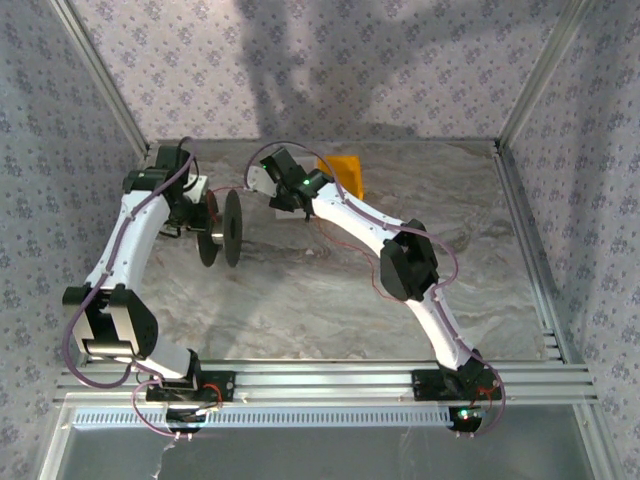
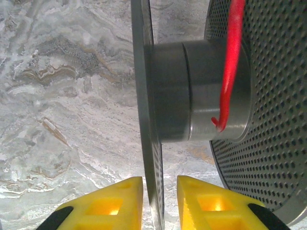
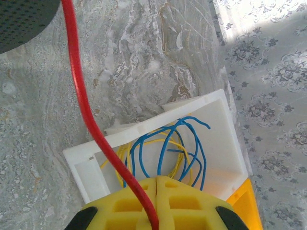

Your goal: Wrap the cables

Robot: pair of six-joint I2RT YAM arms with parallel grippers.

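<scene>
— Left gripper (image 2: 160, 181) first: how do its yellow fingers (image 2: 129, 188) stand?
— Spread a little, one on each side of the thin near flange (image 2: 149, 120) of the black spool (image 2: 165, 91). A sliver of table (image 2: 62, 96) shows between that flange and the right-hand finger. The left-hand finger sits right against it; whether it touches, I cannot tell.
— And the red cable (image 2: 230, 62), seen from there?
— Ahead of the fingers and off to their right. It lies over the grey hub (image 2: 201, 86), close to the perforated flange (image 2: 273, 143), and ends in a small hook low on the hub. Neither finger touches it.
— Right gripper (image 3: 156, 184)?
— Pressed together, pinching the red cable. The cable comes out well behind the fingertips, crosses over the left-hand finger and runs forward and to the left, passing beside the dark perforated flange at the far left.
— What lies under that gripper?
— A white open box (image 3: 216, 124), directly beneath and just ahead of the fingertips, with loose loops of blue wire (image 3: 163, 148) and yellow wire (image 3: 120, 158) inside. An orange piece (image 3: 244, 201) sticks out at the box's right side. Marble table lies beyond.
— And from above?
— The spool stands on edge between the two grippers: the left gripper is at its left side, and the right gripper is just past its right side, near but apart.
</scene>
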